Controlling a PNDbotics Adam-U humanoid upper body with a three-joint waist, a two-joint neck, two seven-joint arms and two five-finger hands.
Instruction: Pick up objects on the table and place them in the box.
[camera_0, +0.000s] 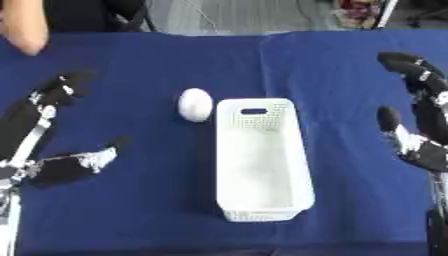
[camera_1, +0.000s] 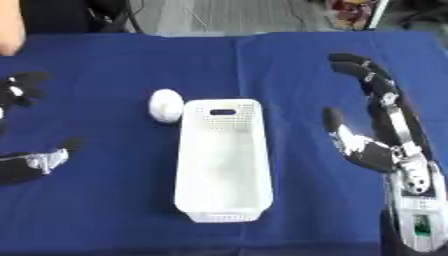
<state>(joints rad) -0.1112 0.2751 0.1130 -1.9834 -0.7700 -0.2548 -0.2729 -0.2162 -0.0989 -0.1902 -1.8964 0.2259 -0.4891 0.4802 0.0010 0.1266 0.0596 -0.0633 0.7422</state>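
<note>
Blue cloth is covering the bench (camera_0: 131, 200), with a white box and a white egg-shaped object lying on it.

Lying lengthwise near the middle of the bench, the white perforated box (camera_0: 262, 160) is showing nothing inside, its handle slot at the far end. The white egg-shaped object (camera_0: 195, 104) is sitting on the cloth just beside the box's far left corner, outside it; whether the two touch cannot be told. Near the left edge, the left hand (camera_0: 44, 135) is hovering with fingers spread and relaxed, gripping nothing. Near the right edge, the right hand (camera_1: 385, 135) is likewise hanging open, fingers extended toward the far side, well apart from the box.
</note>
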